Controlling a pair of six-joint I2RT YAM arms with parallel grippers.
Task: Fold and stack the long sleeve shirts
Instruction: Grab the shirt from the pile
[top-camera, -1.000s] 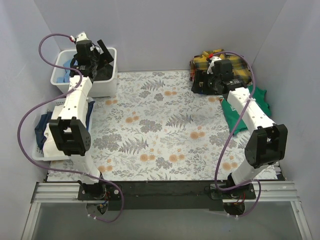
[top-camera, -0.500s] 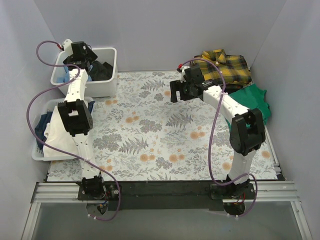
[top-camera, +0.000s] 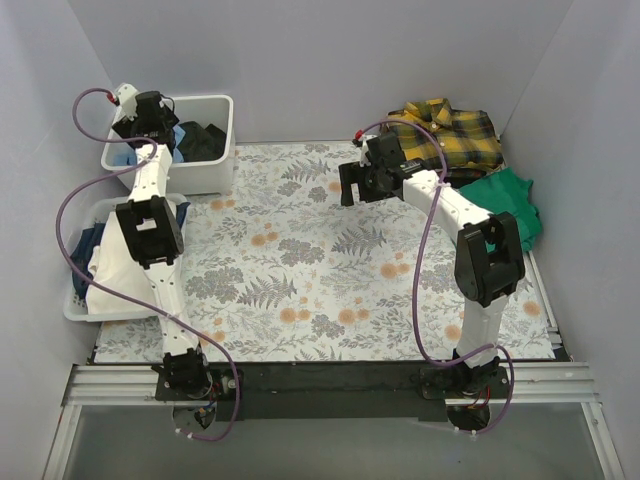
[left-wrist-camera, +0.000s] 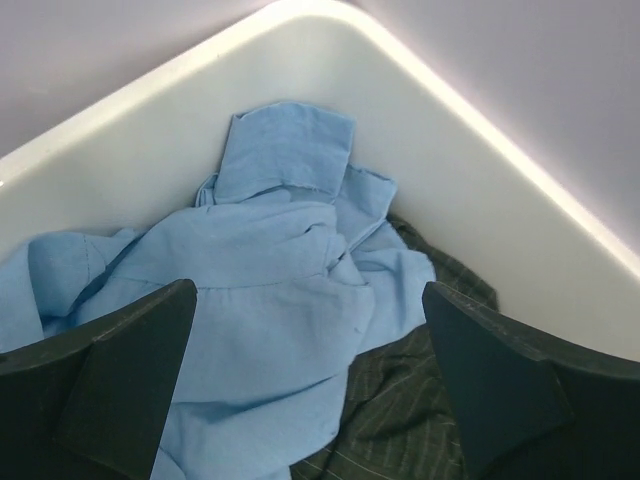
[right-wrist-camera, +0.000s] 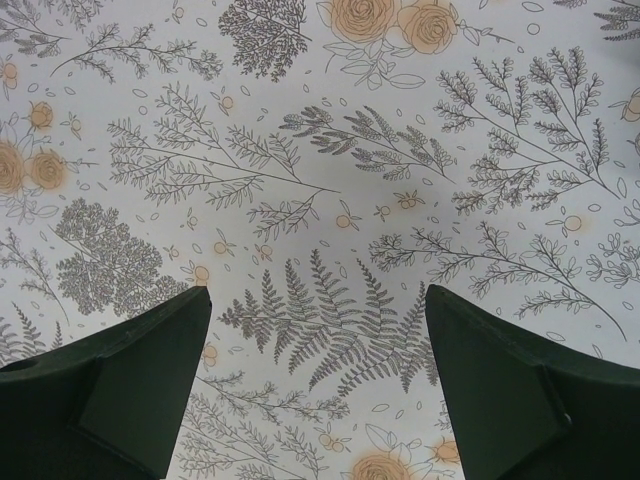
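Shows left gripper (left-wrist-camera: 308, 300) wide above the crumpled light blue shirt (left-wrist-camera: 270, 260) in the far-left corner bin (left-wrist-camera: 480, 150), right gripper (right-wrist-camera: 318, 300) wide and empty; limp, light cloth, probably best pinched at a raised fold.

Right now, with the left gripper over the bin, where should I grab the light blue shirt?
Probably the raised fold at the middle of the light blue shirt, from straight above: the open left gripper hangs over it, the walls of the white bin close off the sides, and that fold sits clear of the dark striped garment.
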